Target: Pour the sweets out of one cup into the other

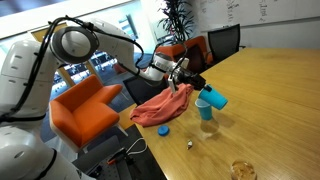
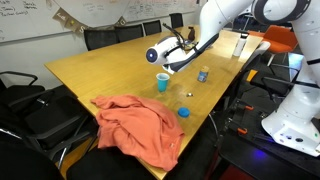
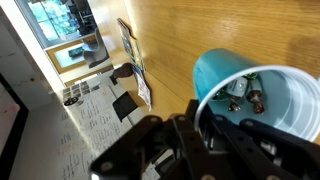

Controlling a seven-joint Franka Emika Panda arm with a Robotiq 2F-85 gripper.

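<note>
My gripper (image 1: 199,90) is shut on the rim of a blue cup (image 1: 215,98) and holds it tilted on its side above the wooden table (image 1: 270,110). In the wrist view the blue cup (image 3: 250,95) shows a white inside with several wrapped sweets (image 3: 245,94) still in it, and the fingers (image 3: 205,125) clamp its rim. A second, teal cup (image 2: 162,82) stands upright on the table just under the held cup (image 2: 153,55); it also shows in an exterior view (image 1: 207,112). The gripper (image 2: 166,52) is above it.
An orange-red cloth (image 1: 160,108) lies at the table's edge (image 2: 135,125). A blue lid (image 1: 163,129) lies beside it (image 2: 184,112). A small jar (image 2: 203,74) stands near the teal cup. An orange chair (image 1: 85,105) and black chairs (image 2: 40,110) ring the table.
</note>
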